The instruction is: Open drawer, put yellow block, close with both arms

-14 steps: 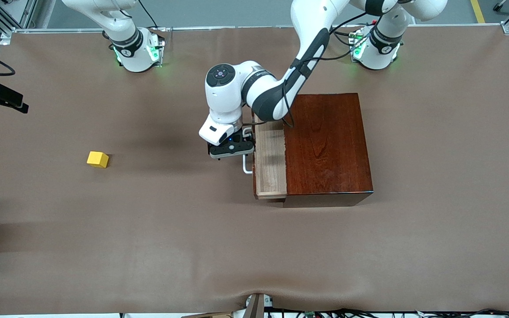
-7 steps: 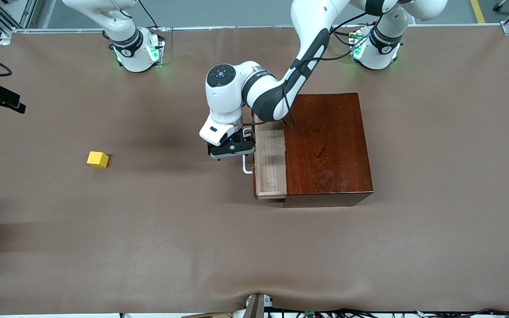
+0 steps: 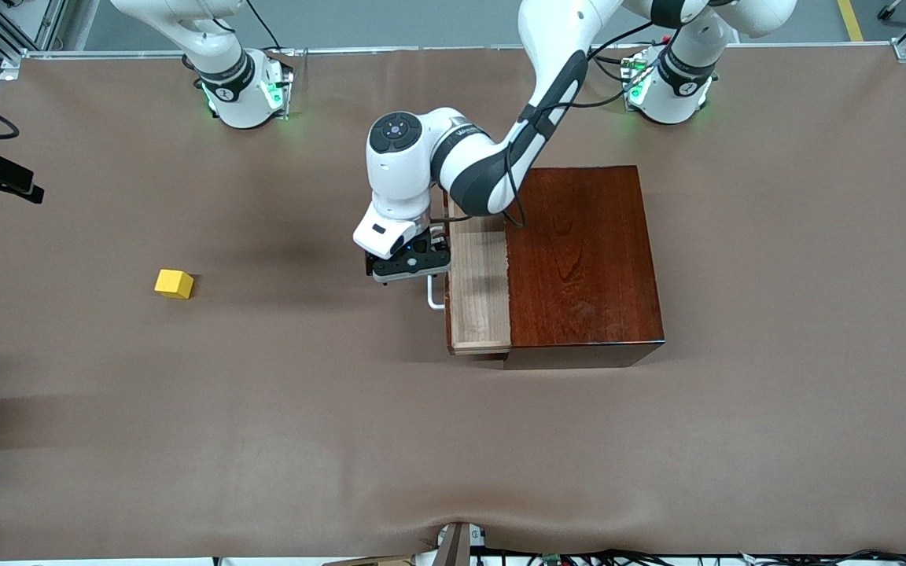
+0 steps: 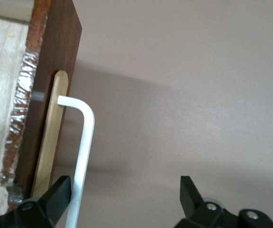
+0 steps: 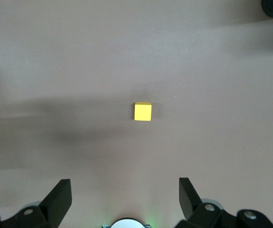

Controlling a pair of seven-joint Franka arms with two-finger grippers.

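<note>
The pale light-wood drawer with its dark reddish-brown front is seen pulled partway out of the glossy dark mahogany box, toward the right arm's end of the table; only a strip of its tray is exposed, the remainder being covered by the box top. The white U-shaped handle is mostly masked in the front view by the left gripper, which is placed right at it. In the left wrist view the handle is shown between the two black fingers, one finger close beside the bar and the other well apart, so the jaws are spread wide and nothing is clamped; contact with the bar cannot be judged, and the handle's lower end is cut off by the picture's edge.

The small plain yellow cube is found alone on the brown table cover, well apart from the drawer, toward the right arm's end. The right gripper is hung high over that cube, jaws fully apart and empty; in the front view it is only partly shown at the picture's edge.
</note>
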